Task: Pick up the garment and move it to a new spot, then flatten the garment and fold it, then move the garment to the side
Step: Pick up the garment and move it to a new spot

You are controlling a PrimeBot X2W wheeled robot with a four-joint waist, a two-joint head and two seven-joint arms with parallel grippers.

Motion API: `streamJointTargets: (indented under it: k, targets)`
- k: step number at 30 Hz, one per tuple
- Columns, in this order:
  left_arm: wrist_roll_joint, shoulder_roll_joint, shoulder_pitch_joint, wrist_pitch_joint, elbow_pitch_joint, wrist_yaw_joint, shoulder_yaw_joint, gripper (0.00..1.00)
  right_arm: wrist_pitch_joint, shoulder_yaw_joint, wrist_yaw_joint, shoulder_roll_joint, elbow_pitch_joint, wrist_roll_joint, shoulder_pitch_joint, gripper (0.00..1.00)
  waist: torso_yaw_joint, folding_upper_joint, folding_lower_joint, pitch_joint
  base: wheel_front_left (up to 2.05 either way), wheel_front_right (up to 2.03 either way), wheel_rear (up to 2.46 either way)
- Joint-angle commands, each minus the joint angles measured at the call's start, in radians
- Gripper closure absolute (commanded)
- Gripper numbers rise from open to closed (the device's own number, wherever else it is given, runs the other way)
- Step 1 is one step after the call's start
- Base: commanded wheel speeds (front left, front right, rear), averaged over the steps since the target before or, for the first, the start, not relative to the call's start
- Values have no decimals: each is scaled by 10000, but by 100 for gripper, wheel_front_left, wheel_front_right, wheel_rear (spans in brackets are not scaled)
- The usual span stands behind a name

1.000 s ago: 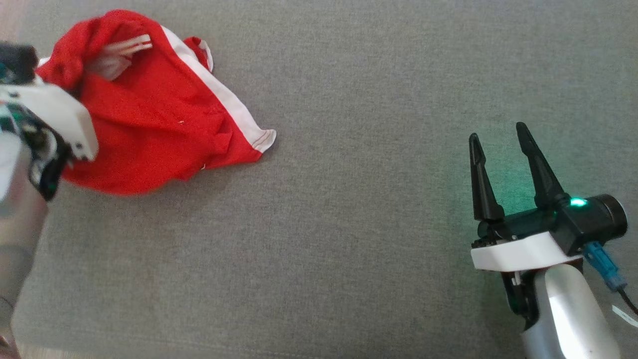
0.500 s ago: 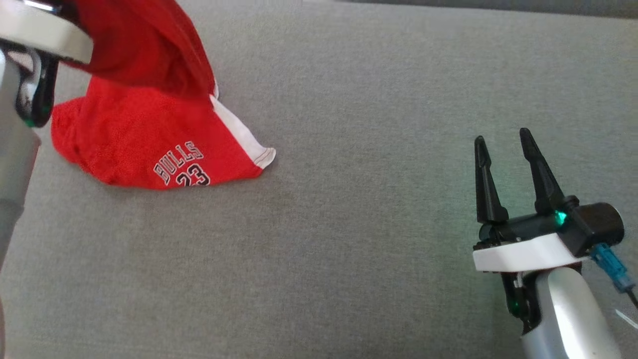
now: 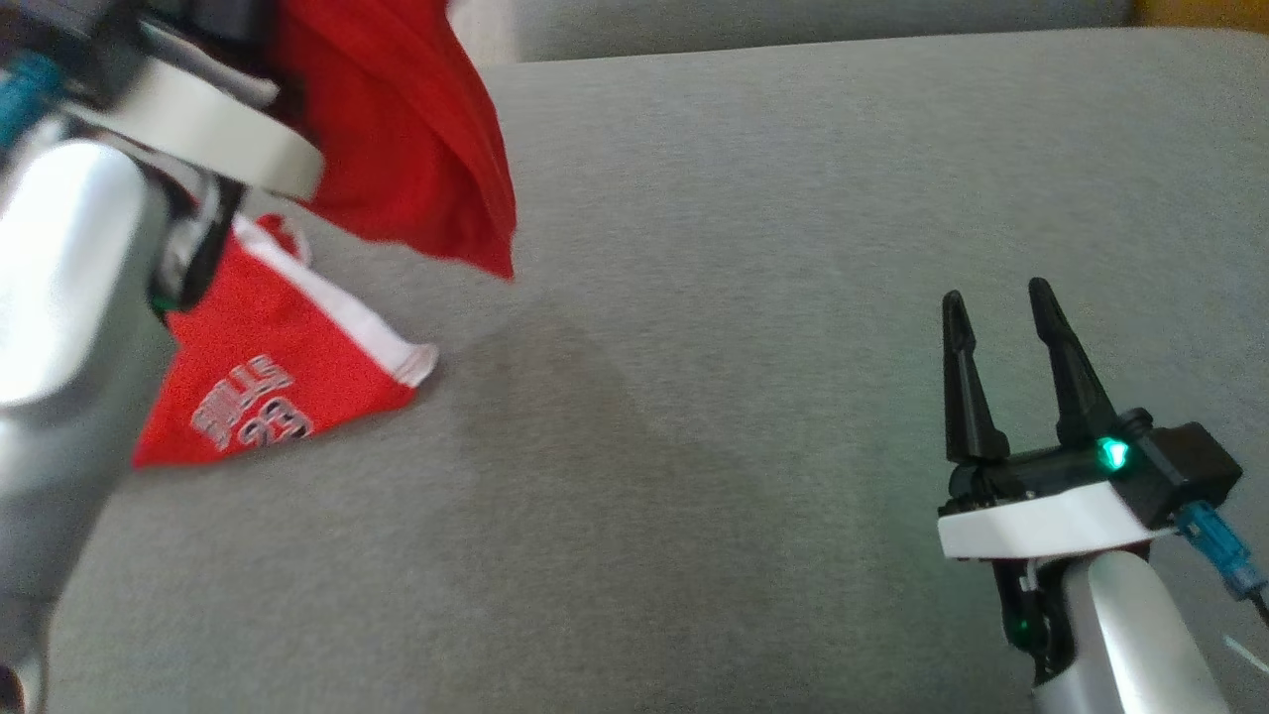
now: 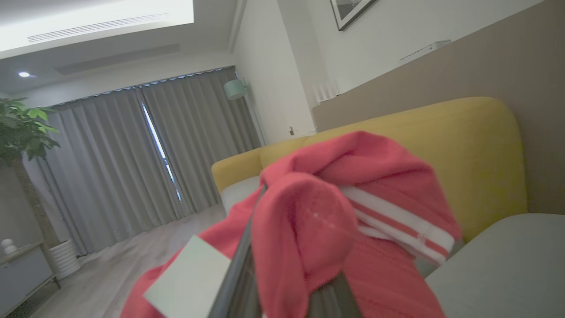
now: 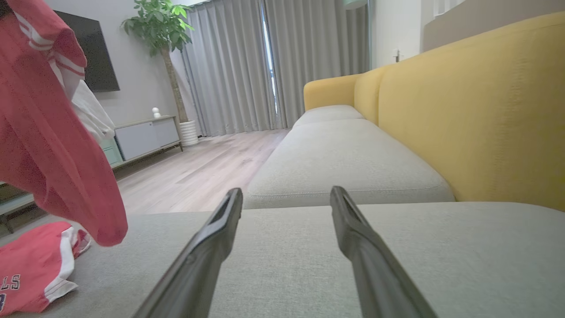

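Garment (image 3: 397,149), red, hangs from the left gripper (image 4: 289,229), clenched on a bunched fold; lower end hangs free above grey sofa seat (image 3: 744,297), far left; right gripper (image 3: 995,293) splayed, empty; risk: small pinch may slip, dropping cloth crumpled.

We count two red garments (image 3: 397,149), one left gripper (image 4: 273,198) and one right gripper (image 3: 996,297) with two fingers (image 5: 357,238) each, two grey seat cushions (image 5: 348,159), one potted plant (image 5: 161,26) far left, one television (image 5: 95,53) and one framed picture (image 4: 351,11).
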Motion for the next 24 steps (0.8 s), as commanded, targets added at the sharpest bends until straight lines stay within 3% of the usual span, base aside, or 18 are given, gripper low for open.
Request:
streamJointTargets:
  k: [1, 11, 16, 17, 18, 24]
  targets:
    - [-95, 396, -356, 107, -418, 78, 377, 100, -63, 289, 75, -39, -381, 59, -202, 0, -506, 0, 1, -24, 0, 0, 0]
    - [11, -363, 317, 1313, -1728, 162, -857, 100, -63, 769, 75, -39, -951, 393, -446, 0, -2527, 0, 1, 372, 0, 0, 0]
    - [-64, -1290, -68, 1475, -1211, 188, -1174, 100, -63, 1009, 75, -39, -1095, 645, -568, 0, -3433, 0, 1, 609, 0, 0, 0]
    - [-82, -1495, -192, 1424, -964, 199, -1186, 25, -63, 1041, 75, -39, -1114, 707, -585, 0, -3576, 0, 1, 637, 0, 0, 0]
    - [-137, -1680, -307, 1427, -672, 145, -1221, 0, -63, 1074, 75, -39, -1125, 759, -601, 0, -3709, 0, 1, 657, 0, 0, 0]
    - [-78, -2235, -922, 517, 895, 173, -1030, 0, -63, 1083, 75, -39, -1173, 904, -542, 0, -3941, 0, 1, 626, 0, 0, 0]
